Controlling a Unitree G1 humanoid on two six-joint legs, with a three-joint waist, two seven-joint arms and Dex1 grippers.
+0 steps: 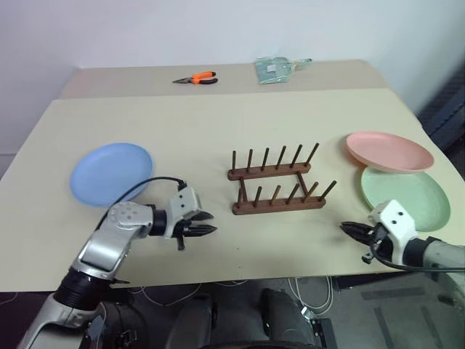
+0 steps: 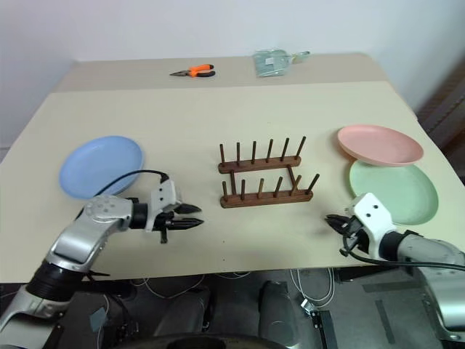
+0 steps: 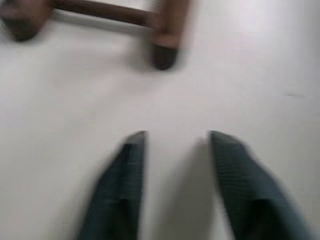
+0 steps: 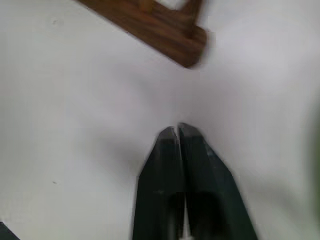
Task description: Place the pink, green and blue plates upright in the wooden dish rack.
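The wooden dish rack (image 1: 279,182) stands empty between the blue plate (image 1: 110,173) and the pink plate (image 1: 389,150), which overlaps the green plate (image 1: 405,195), so each arm has a plate on its own side. The left gripper (image 1: 206,222) is parted with nothing between its fingers, and the right gripper (image 1: 346,230) is pressed closed on nothing.

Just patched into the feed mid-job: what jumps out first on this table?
The empty wooden dish rack stands mid-table. The blue plate lies flat to its left; at the right edge the pink plate overlaps the green plate. Both end effectors hover empty near the front edge, left open, right shut.
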